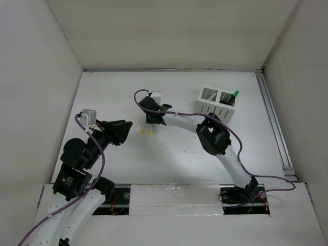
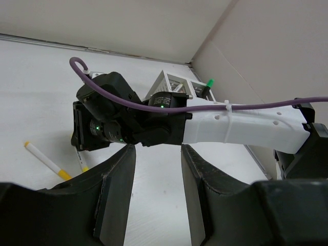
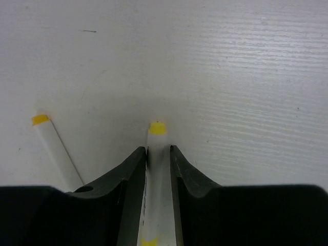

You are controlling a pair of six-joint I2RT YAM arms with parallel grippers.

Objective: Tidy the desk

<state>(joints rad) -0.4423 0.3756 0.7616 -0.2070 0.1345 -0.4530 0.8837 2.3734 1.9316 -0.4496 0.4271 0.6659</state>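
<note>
The desk (image 1: 169,154) is a plain white tabletop. Two white markers with yellow ends lie near its middle. My right gripper (image 3: 159,154) points down at the desk, and its jaws are open around one marker (image 3: 158,134), which still lies flat on the surface. The other marker (image 3: 54,148) lies loose just to the left of it, also visible from above (image 1: 138,125). My left gripper (image 2: 158,154) hovers open and empty a little left of the markers, facing the right wrist (image 2: 113,118).
A small white two-compartment box (image 1: 217,101) stands at the back right with a green-capped pen (image 1: 236,94) sticking out of it. A metal rail (image 1: 274,123) runs along the desk's right edge. White walls close in the left, back and right sides.
</note>
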